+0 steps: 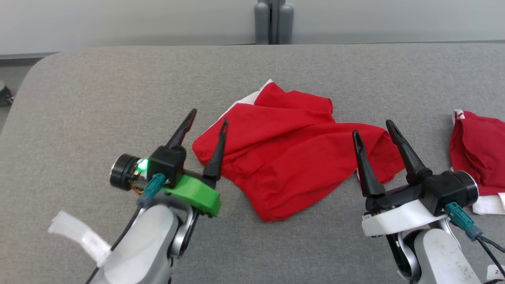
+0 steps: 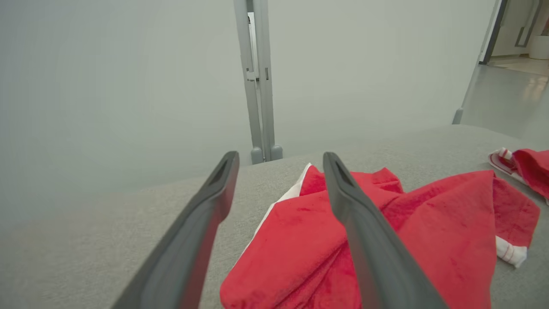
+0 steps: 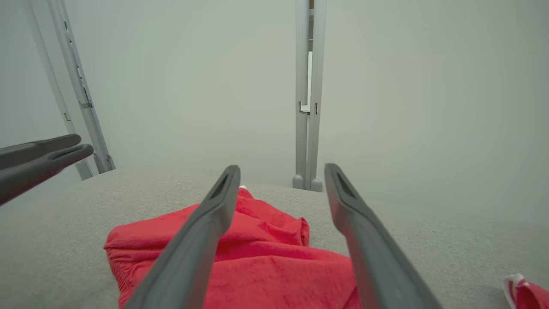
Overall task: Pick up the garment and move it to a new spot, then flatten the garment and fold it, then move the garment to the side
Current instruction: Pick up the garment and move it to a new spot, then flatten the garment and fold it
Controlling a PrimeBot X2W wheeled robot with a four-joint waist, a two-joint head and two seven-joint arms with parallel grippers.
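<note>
A red garment (image 1: 288,152) with white trim lies crumpled and loosely folded in the middle of the grey table (image 1: 98,90). My left gripper (image 1: 208,117) hovers open at the garment's left edge, nothing between its fingers; one fingertip overlaps the red cloth. My right gripper (image 1: 374,128) hangs open over the garment's right end, also empty. In the left wrist view the garment (image 2: 437,231) spreads under and to the right of my left gripper (image 2: 279,161). In the right wrist view the garment (image 3: 274,266) lies beneath my right gripper (image 3: 281,171).
A second red garment (image 1: 479,152) with white trim lies at the table's right edge, close to my right wrist. Grey posts (image 1: 273,21) stand behind the table's far edge. The table's left half is bare cloth.
</note>
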